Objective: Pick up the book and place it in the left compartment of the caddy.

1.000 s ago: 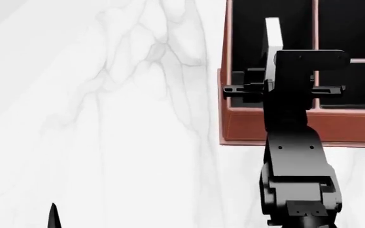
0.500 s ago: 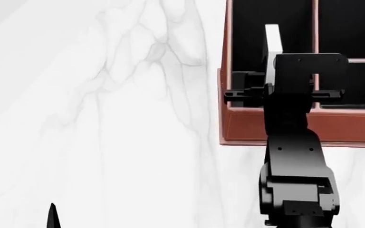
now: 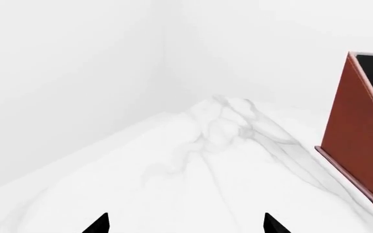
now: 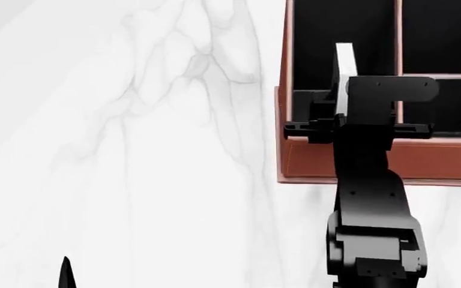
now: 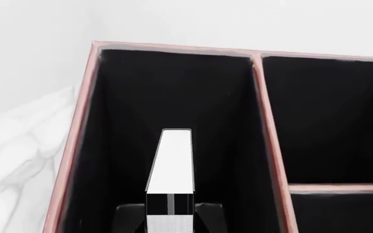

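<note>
The reddish-brown caddy (image 4: 295, 162) stands at the right in the head view. My right gripper (image 4: 341, 119) is shut on the book (image 4: 344, 66), which stands on edge, white page edges up, inside the long left compartment (image 4: 314, 54). In the right wrist view the book (image 5: 172, 165) sits between my two fingers (image 5: 129, 214), about midway between the compartment's (image 5: 118, 121) black walls. My left gripper (image 4: 24, 277) is open and empty low at the left, far from the caddy; its tips frame bare table in the left wrist view (image 3: 185, 225).
The white marble table (image 4: 134, 150) spreads to the left of the caddy. A divider (image 5: 267, 121) separates the left compartment from shorter cells split by a crossbar (image 5: 342, 188). The caddy's outer end wall (image 3: 358, 141) shows in the left wrist view.
My right gripper has moved down the head view toward the caddy's near wall, with the book in it. The left arm has not moved.
</note>
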### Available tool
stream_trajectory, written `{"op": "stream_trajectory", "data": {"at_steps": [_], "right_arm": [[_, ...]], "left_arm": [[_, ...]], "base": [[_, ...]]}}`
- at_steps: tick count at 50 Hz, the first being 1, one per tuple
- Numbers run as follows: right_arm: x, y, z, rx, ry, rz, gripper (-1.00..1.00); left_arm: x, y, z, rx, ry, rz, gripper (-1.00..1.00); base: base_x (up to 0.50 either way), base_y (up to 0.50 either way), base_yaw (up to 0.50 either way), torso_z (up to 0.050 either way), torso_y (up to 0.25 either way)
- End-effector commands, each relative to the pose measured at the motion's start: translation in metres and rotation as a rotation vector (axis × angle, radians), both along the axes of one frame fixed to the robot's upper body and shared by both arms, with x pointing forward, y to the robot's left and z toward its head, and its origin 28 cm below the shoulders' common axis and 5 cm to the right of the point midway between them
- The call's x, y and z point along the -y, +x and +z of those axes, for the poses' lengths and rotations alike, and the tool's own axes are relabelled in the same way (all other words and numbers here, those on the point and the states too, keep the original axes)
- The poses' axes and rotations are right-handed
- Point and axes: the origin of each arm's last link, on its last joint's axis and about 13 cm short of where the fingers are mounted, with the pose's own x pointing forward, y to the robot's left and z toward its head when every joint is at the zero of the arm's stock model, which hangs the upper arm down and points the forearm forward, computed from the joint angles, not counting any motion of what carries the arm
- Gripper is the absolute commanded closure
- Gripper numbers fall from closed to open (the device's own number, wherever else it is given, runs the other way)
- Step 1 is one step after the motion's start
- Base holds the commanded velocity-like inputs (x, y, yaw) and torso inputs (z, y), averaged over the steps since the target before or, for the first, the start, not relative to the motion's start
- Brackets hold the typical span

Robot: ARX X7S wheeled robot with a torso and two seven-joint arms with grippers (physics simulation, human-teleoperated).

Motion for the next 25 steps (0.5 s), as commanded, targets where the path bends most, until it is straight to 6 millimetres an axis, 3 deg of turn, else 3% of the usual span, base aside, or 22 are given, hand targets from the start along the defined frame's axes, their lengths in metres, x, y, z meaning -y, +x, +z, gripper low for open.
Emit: {"op": "stream_trajectory", "data": {"at_steps": [1, 2, 3, 18, 25], "right_arm": [[0.001, 0.001, 0.002, 0.003, 0.0, -0.016, 1.0], [0.001, 0.001, 0.002, 0.003, 0.001, -0.016, 1.0], [0.001, 0.001, 0.002, 0.002, 0.002, -0.02, -1.0], [0.001, 0.001, 0.006, 0.064, -0.007, -0.009, -1.0], [-0.002, 0.003, 0.015, 0.173, -0.069, -0.008, -1.0]], "left_arm": [[0.0, -0.001, 0.0, -0.001, -0.002, -0.001, -1.0], [0.0, -0.001, 0.0, -0.001, -0.002, -0.001, -1.0], [0.0, -0.001, 0.0, -0.001, -0.002, -0.001, -1.0], [0.0, -0.001, 0.0, -0.002, -0.004, -0.001, -1.0], [0.0, 0.0, 0.0, -0.002, -0.004, -0.001, -1.0]], "base": [[0.0, 0.0, 0.0, 0.0, 0.0], [0.0, 0.0, 0.0, 0.0, 0.01], [0.0, 0.0, 0.0, 0.0, 0.0], [0.0, 0.0, 0.0, 0.0, 0.0], [0.0, 0.0, 0.0, 0.0, 0.0]]}}
